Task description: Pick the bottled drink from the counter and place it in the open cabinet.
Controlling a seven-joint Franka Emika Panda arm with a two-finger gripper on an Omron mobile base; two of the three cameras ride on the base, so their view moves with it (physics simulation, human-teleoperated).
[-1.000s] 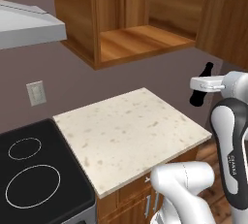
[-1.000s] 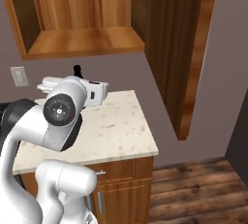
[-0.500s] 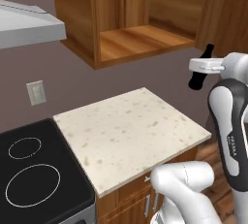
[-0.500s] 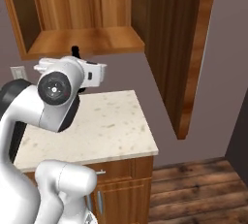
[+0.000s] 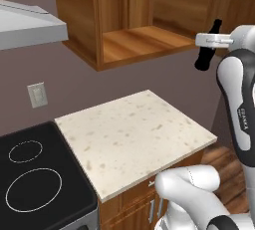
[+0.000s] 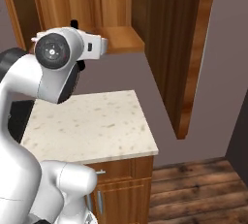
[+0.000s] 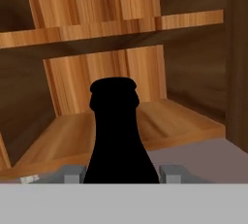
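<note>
Bottled drink (image 5: 207, 55) clamped upright in gripper (image 5: 213, 40), carry step, level with the open cabinet (image 5: 144, 40); next: push forward over the shelf, set down.

black bottled drink (image 5: 208, 46) upright, raised before open cabinet (image 5: 134, 40), above counter (image 5: 134, 134)

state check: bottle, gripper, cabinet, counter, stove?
bottle: held in the air, roughly upright, right of the cabinet, not yet inside
gripper: shut on the bottle
cabinet: open, no door across the front, lower shelf bare
counter: top bare
stove: two ring burners in view, dark, nothing on them
</note>
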